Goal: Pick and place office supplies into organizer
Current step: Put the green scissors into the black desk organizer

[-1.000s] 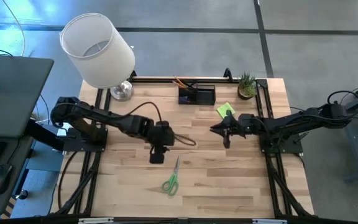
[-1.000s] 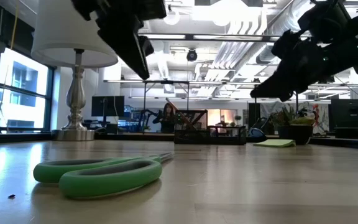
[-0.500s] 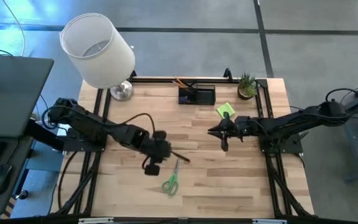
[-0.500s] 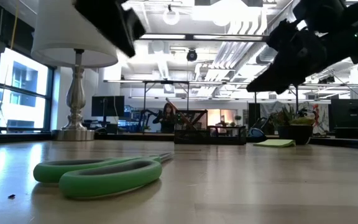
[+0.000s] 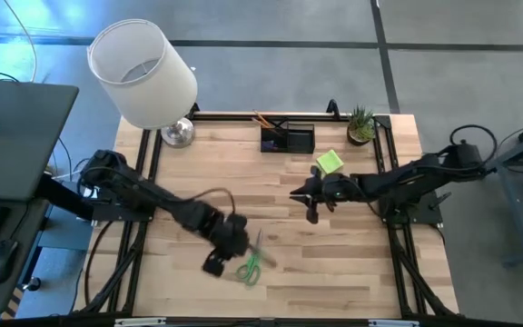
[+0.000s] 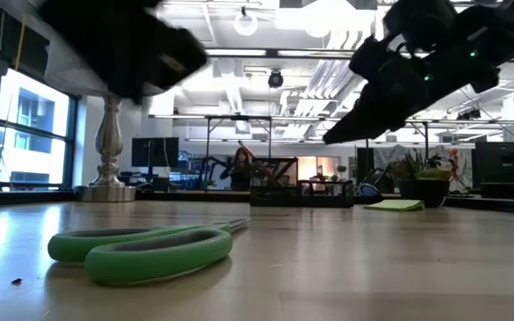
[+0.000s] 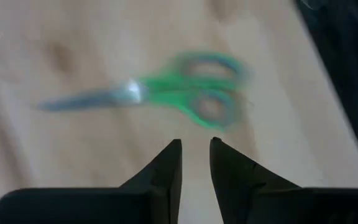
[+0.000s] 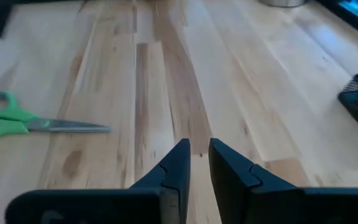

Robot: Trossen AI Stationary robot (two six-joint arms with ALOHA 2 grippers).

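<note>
The green-handled scissors [image 5: 251,262] lie flat on the wooden table near its front edge, shut, with the blades toward the far side. My left gripper [image 7: 196,152] hangs just above and left of them [image 5: 241,245], pointing steeply down, narrowly open with nothing between its fingers. My right gripper [image 8: 199,152] hovers over the table's middle right [image 5: 298,193], also narrowly open and holding nothing. The black organizer [image 5: 287,138] stands at the far edge with orange pencils [image 5: 261,118] sticking up out of it. The lime-green sticky-note pad [image 5: 330,162] lies flat in front of it.
A white-shaded lamp [image 5: 143,73] stands at the far left corner, and a small potted plant [image 5: 361,125] at the far right. Black frame rails [image 5: 139,263] run along the table's left and right sides. Bare wood lies between the scissors and the organizer.
My left gripper has swung toward the table's near edge and sunk a little, ending beside the scissors. My right gripper has moved toward the table's left, out over the middle. The scissors have stayed where they were.
</note>
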